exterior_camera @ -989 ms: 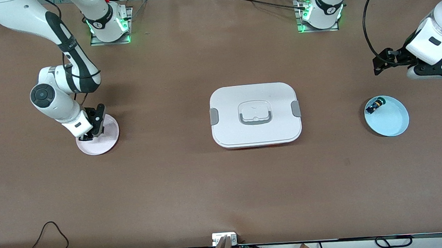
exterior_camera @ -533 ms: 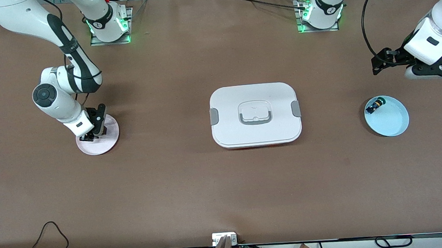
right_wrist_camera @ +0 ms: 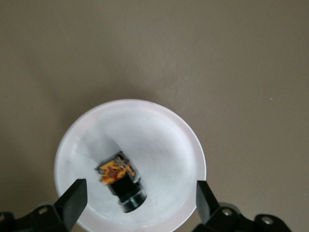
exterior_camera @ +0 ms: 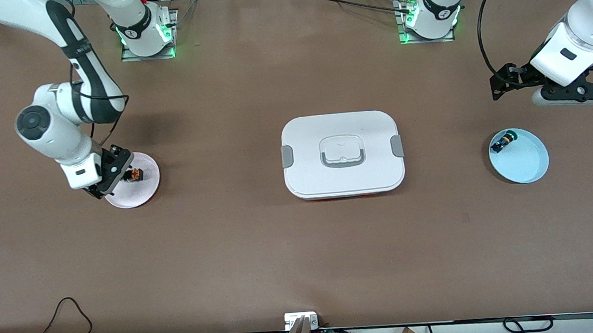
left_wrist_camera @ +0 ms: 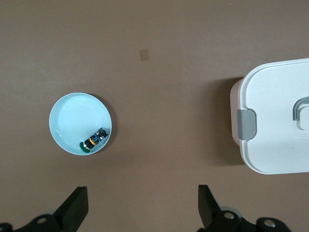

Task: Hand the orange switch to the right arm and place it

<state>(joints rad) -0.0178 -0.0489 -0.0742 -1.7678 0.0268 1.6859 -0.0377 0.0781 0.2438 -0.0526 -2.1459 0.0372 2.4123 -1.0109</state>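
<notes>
Since a second ago our right gripper (exterior_camera: 101, 190) has let go and lifted off the pink plate (exterior_camera: 145, 195), and the orange switch (exterior_camera: 135, 174), hidden under the fingers before, now lies uncovered on that plate. Our left gripper (exterior_camera: 496, 87) has barely moved.

We read the right gripper as open and empty: in its wrist view the two fingertips stand wide, one to each side of the pink plate (right_wrist_camera: 159, 121), with the switch (right_wrist_camera: 120, 181) lying loose between them on the plate's floor. The switch rests on its side, its long axis slanted across the line that joins the fingertips, with what we take for its dark round end toward the plate's rim. In the front view the gripper hangs over the plate's edge toward the right arm's end of the tabletop, so the switch lies just beside it, toward the plate's middle.

The left gripper is open too, and holds nothing; it waits above bare tabletop near the blue plate (left_wrist_camera: 63, 135), where the green switch (left_wrist_camera: 94, 140) lies untouched. The white box (exterior_camera: 342, 154) sits between the two plates, well apart from both.

We judge the placing done. What remains turns on the right gripper rising clear without brushing the switch.
</notes>
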